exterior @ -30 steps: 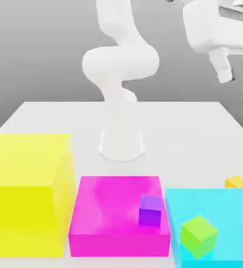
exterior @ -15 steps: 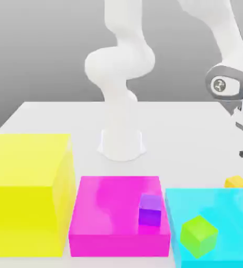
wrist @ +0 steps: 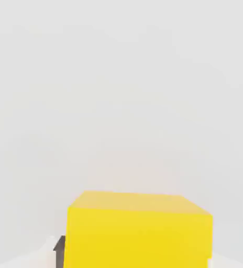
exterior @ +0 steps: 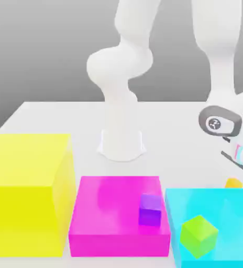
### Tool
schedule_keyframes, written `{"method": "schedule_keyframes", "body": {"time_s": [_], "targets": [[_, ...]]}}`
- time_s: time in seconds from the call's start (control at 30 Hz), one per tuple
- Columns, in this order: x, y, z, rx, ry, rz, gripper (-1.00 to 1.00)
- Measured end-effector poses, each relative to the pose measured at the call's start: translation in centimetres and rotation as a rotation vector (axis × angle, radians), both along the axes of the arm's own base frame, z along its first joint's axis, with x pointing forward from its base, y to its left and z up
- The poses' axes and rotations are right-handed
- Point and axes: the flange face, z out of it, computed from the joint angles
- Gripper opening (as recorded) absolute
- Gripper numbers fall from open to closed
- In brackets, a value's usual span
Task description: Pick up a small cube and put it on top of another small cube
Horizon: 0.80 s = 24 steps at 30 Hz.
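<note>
The small yellow-orange cube (exterior: 233,183) sits on the white table (exterior: 50,118) at the exterior view's right, just behind the far edge of the big cyan block (exterior: 212,225), and the arm's wrist (exterior: 220,121) hangs directly above it, partly covering it. In the hand view the same cube (wrist: 139,230) lies close under the camera, with a dark finger (wrist: 59,250) of the claw just beside one of its sides; whether the claw is wide, narrow or gripping, I cannot tell. A small green cube (exterior: 199,235) rests on the cyan block, and a small purple cube (exterior: 150,210) rests on the magenta block (exterior: 108,220). A big yellow block (exterior: 26,191) stands at the exterior view's left
</note>
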Motion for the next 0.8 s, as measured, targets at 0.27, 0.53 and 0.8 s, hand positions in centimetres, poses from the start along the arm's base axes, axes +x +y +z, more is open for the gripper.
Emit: {"method": "schedule_keyframes", "body": {"time_s": [0.27, 0.53, 0.8], "targets": [[8.8, -7.5, 8.7, -0.006, -0.013, -0.186, -1.0], [17.3, -26.0, 16.2, 0.0, 0.0, -0.494, -1.0], [17.6, -27.8, 11.3, 0.003, 0.004, -0.522, 1.0]]}}
